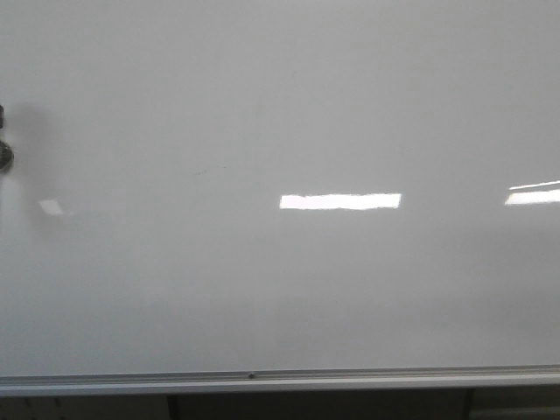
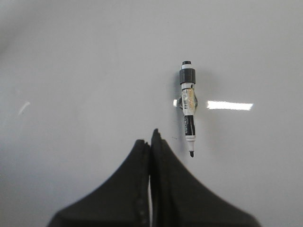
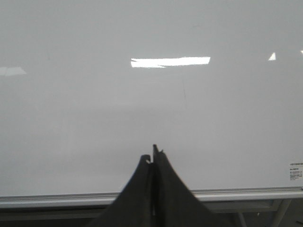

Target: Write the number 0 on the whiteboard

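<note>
The whiteboard (image 1: 280,131) fills the front view, glossy white with a grey metal lower rim (image 1: 280,381). No number 0 shows on it. A black and white marker (image 2: 188,109) hangs on the board in the left wrist view, uncapped tip pointing toward my fingers. My left gripper (image 2: 150,137) is shut and empty, just beside the marker's tip and apart from it. A dark bit at the front view's left edge (image 1: 4,156) may be the marker. My right gripper (image 3: 152,153) is shut and empty, facing the board (image 3: 151,94) above its rim.
Bright rectangular light reflections (image 1: 339,201) lie on the board. A small label (image 3: 294,170) sits at the board's lower corner in the right wrist view. A stand leg (image 3: 284,213) shows below the rim.
</note>
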You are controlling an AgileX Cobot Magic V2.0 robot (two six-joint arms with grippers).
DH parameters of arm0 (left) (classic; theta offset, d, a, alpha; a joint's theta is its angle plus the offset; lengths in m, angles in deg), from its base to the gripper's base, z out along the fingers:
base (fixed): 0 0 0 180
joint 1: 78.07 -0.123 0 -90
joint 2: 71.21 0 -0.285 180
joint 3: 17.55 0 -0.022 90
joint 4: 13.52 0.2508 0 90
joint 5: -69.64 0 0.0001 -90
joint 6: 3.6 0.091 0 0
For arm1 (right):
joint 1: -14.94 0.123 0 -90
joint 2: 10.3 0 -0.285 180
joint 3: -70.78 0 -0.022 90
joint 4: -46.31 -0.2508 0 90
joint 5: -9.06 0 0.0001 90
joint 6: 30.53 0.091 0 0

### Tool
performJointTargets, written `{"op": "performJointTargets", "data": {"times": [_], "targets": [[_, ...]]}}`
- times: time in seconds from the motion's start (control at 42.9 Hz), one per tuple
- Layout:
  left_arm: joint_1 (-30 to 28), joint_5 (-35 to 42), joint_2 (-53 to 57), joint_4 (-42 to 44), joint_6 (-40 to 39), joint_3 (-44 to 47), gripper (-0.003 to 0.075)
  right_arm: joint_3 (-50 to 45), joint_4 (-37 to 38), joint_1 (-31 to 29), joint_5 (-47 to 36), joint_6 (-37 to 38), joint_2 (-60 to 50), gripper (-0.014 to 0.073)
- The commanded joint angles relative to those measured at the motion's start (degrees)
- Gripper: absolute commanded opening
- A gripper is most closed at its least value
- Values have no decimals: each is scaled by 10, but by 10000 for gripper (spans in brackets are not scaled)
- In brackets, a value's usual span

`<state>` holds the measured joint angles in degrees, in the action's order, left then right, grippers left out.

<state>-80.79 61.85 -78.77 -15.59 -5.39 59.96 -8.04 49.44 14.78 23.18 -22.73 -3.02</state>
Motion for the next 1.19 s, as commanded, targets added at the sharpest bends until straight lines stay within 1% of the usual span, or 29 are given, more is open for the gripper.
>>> {"op": "performJointTargets", "data": {"times": [0.0,0.933,1.096,1.166], "targets": [[-1,44,11,0,-5,14,-20,0,7,1,-42,-3,-10,-69],[-1,44,11,0,-5,14,-20,0,7,1,-42,-3,-10,-69],[-1,55,11,5,-4,14,-20,1,7,1,-49,-3,-10,-69],[-1,78,11,0,-4,14,-20,1,7,1,-64,-3,-10,-69]]}}
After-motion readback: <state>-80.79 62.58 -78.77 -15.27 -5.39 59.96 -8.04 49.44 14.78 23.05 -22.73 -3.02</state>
